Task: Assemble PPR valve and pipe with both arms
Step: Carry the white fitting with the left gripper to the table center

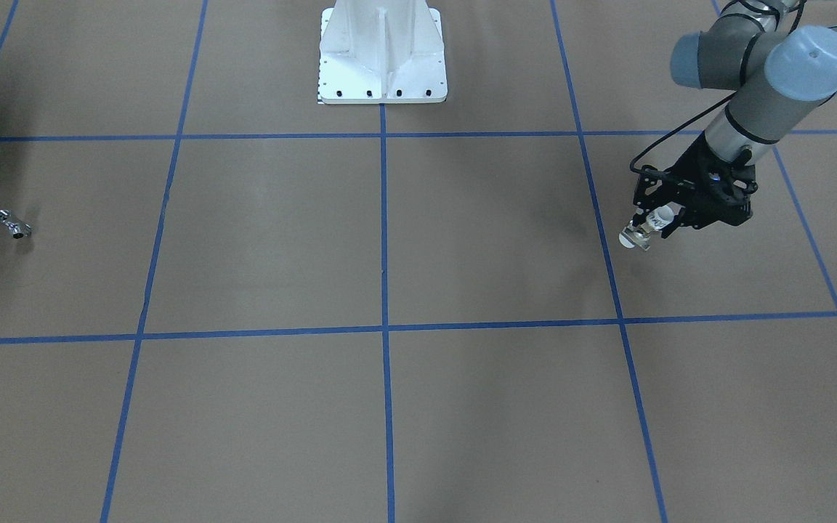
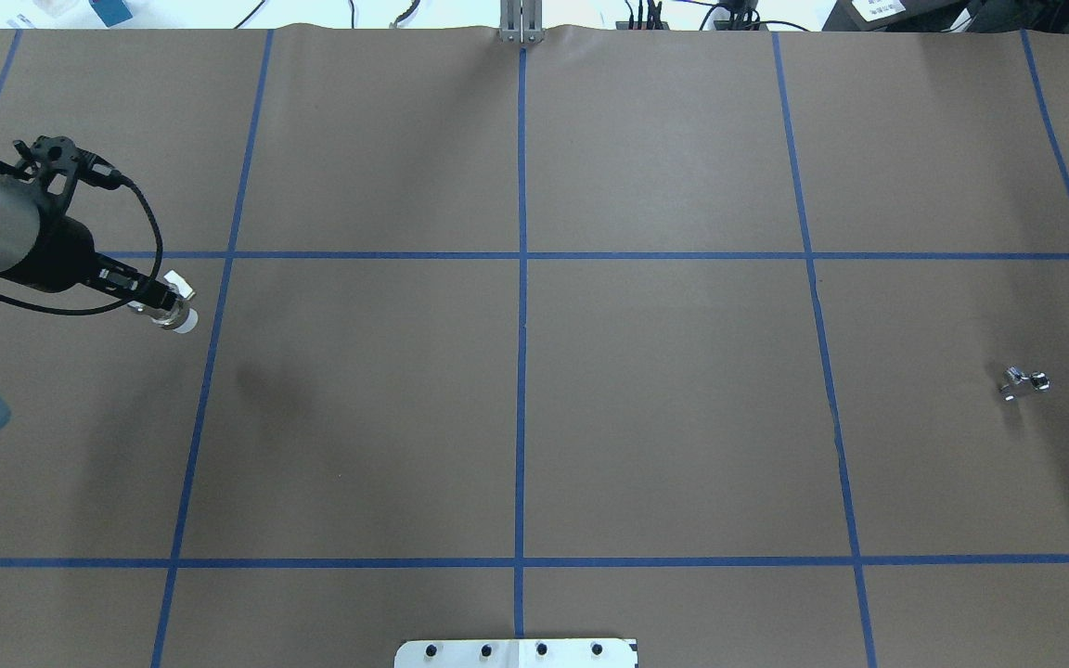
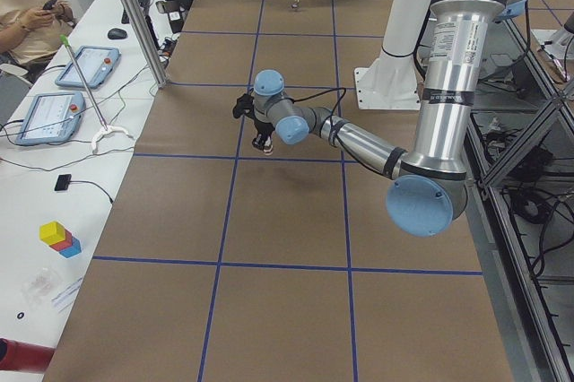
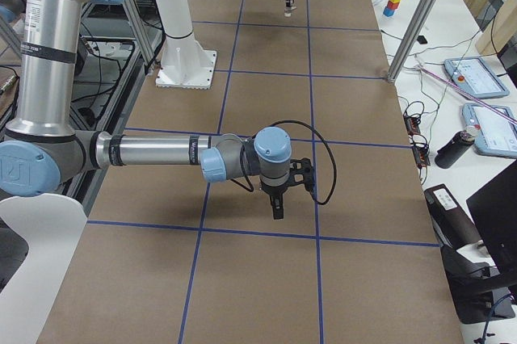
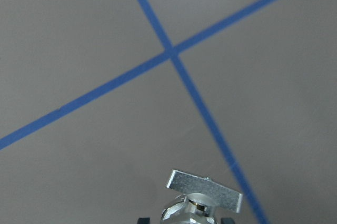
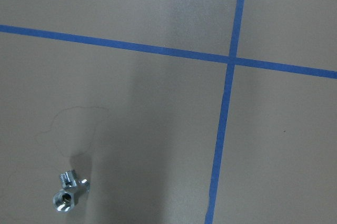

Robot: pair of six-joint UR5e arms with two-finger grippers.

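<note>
My left gripper (image 1: 652, 222) is shut on the PPR valve (image 1: 636, 237), which has a white collar and a flat pale handle tab, and holds it well above the table. The same shows in the overhead view, gripper (image 2: 154, 300) and valve (image 2: 178, 313). The left wrist view shows the handle tab (image 5: 205, 187) at its bottom edge. The chrome pipe (image 1: 13, 224) lies alone on the table far across, also in the overhead view (image 2: 1023, 382) and the right wrist view (image 6: 68, 191). My right gripper (image 4: 277, 205) shows only in the exterior left and right views, pointing down; I cannot tell whether it is open or shut.
The white bolted pedestal (image 1: 382, 54) stands at the robot's side of the table. Blue tape lines (image 2: 521, 278) divide the brown surface into squares. A seated operator (image 3: 27, 1), tablets (image 3: 49, 117) and an aluminium post (image 3: 134, 19) line the side bench.
</note>
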